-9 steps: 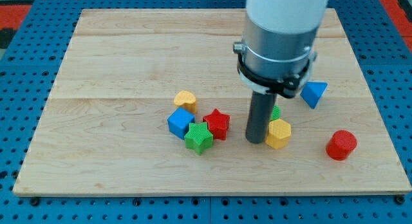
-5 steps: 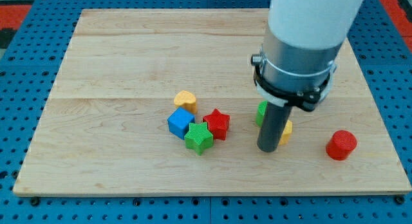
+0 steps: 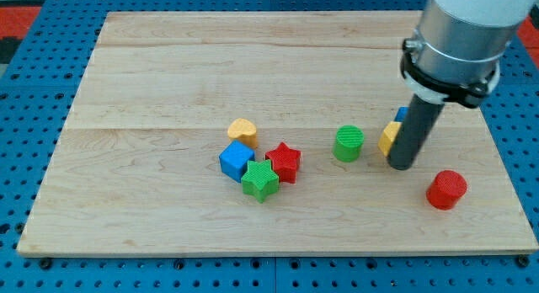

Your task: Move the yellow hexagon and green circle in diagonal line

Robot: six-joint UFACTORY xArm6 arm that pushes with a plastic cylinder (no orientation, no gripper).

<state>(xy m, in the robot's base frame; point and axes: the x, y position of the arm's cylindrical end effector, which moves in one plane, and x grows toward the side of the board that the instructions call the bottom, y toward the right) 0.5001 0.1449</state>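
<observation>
The green circle (image 3: 348, 144) stands right of the board's middle. The yellow hexagon (image 3: 388, 138) lies just to its right, partly hidden behind my rod. My tip (image 3: 402, 166) rests on the board against the hexagon's right side, below and right of it. A sliver of a blue block (image 3: 402, 114) shows behind the rod, above the hexagon.
A red cylinder (image 3: 445, 189) stands at the lower right. Left of centre is a cluster: a yellow heart (image 3: 242, 130), a blue cube (image 3: 236, 159), a green star (image 3: 259, 180) and a red star (image 3: 285, 162). The wooden board (image 3: 168, 74) sits on a blue pegboard.
My rod has swung to the view's right and up. The yellow hexagon has moved right and up with it. The green circle is now fully uncovered.
</observation>
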